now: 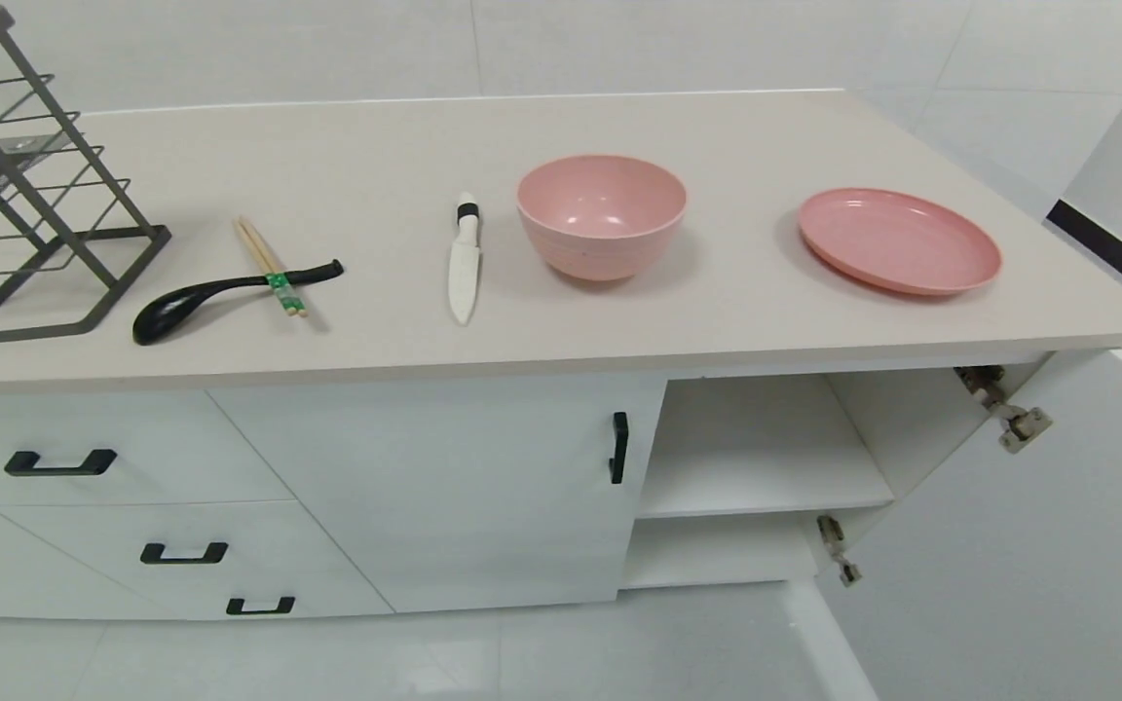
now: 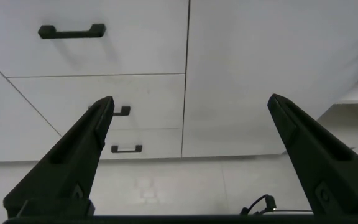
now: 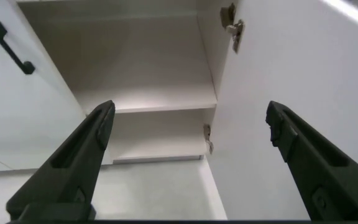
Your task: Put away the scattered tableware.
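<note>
Open cabinet door (image 1: 1009,604), nearest the viewer at 4 o'clock, exposes a compartment with one shelf (image 1: 761,487) under the table (image 1: 717,331). All the tableware lies on the table, none of it put away. The pink bowl (image 1: 602,214) sits near the centre, and the pink plate (image 1: 897,240) is at its 3 o'clock, well apart. The white knife (image 1: 465,259) is at the bowl's 9 o'clock, just beside it. Farther toward 9 o'clock lies the black spoon (image 1: 220,292), its handle crossing the chopsticks (image 1: 269,263), and the wire rack (image 1: 25,195) stands at the far 9 o'clock end.

Judged step: the first pick. The plate, almost above the open compartment, seems the sensible start for the right arm. Its low rim probably calls for a pinch at the near edge, one jaw above and one below, with the plate kept level on its way to the shelf.

The left gripper (image 2: 190,99) hangs low before the drawer fronts (image 2: 98,81), jaws spread wide, holding nothing. The right gripper (image 3: 189,106) faces the open compartment, likewise wide apart, empty and touching nothing.
</note>
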`<state>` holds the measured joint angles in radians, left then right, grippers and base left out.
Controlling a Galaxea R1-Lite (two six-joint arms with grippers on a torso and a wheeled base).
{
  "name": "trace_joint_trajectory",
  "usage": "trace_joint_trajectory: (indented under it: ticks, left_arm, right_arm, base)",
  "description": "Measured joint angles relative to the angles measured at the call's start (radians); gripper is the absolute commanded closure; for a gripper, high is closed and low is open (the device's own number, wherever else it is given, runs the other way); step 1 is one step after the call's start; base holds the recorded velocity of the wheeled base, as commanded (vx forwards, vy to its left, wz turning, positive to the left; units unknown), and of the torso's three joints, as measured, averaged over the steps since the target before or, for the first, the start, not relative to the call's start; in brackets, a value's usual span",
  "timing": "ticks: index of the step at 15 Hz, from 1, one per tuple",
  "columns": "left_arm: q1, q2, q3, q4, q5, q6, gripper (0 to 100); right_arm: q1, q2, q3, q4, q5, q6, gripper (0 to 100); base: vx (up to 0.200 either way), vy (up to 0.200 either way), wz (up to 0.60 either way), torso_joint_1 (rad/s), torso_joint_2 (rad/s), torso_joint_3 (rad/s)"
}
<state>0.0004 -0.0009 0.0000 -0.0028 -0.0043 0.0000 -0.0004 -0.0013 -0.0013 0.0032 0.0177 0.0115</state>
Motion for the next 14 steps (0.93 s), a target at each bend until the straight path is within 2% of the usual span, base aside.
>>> trace_joint_trajectory:
  ticks: [14]
  left_arm:
    - [0.001, 0.001, 0.0, 0.001, 0.0, 0.0, 0]
  right_arm:
    - [0.0, 0.0, 0.0, 0.0, 0.0, 0.002, 0]
  base:
    - [0.0, 0.0, 0.0, 0.229, -0.51, -0.281]
